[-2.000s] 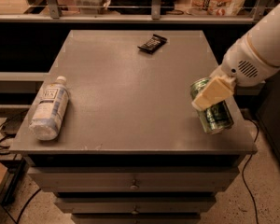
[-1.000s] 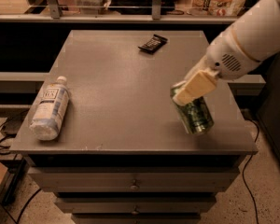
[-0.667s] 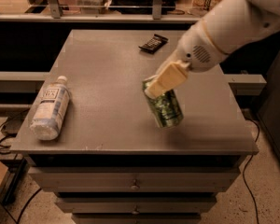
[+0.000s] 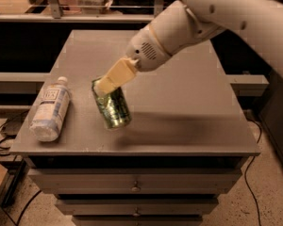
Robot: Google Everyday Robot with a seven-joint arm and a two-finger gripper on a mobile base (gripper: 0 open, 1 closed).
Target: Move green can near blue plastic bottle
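Note:
The green can (image 4: 112,107) is held tilted just above the grey table (image 4: 188,117), left of the table's middle. My gripper (image 4: 105,85) is shut on the can's top end, its pale fingers (image 4: 117,75) reaching down-left from the white arm. The blue plastic bottle (image 4: 50,108) lies on its side near the table's left edge, cap pointing away, a short gap to the left of the can.
The white arm (image 4: 212,18) crosses over the table's back right part and hides what lies under it. Drawers (image 4: 134,185) sit below the tabletop. Cables (image 4: 2,131) lie on the floor at the left. A railing and shelves stand behind the table.
My gripper has carried the green can leftward across the table, from near the right edge to close beside the bottle. The bottle has not moved.

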